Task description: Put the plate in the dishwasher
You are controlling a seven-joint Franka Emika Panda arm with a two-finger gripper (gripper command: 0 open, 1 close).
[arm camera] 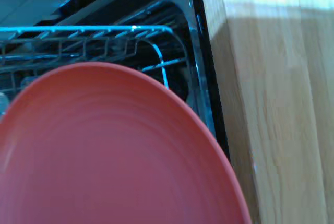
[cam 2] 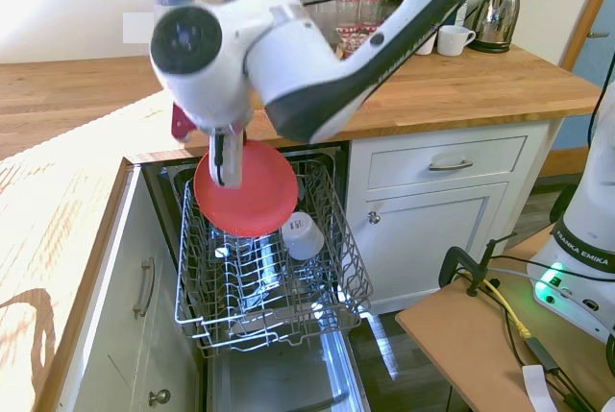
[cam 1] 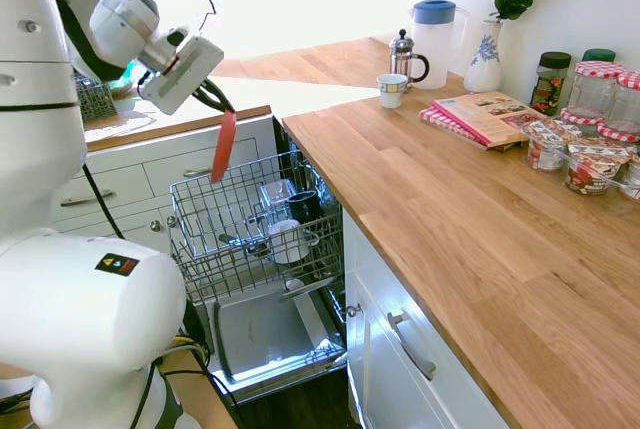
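I see the plate (cam 2: 246, 189) held on edge above the pulled-out rack (cam 2: 269, 282) of the dishwasher (cam 1: 268, 334), a cup (cam 2: 304, 235) in the rack just below it, worktop (cam 1: 470, 209) beside the dishwasher, drawers (cam 2: 448, 164) on the other side.

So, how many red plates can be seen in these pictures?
1. The plate hangs on edge from the pincer, which grips its rim, above the wire rack of the dishwasher. No plate shows in the rack, though the held plate hides part of it.
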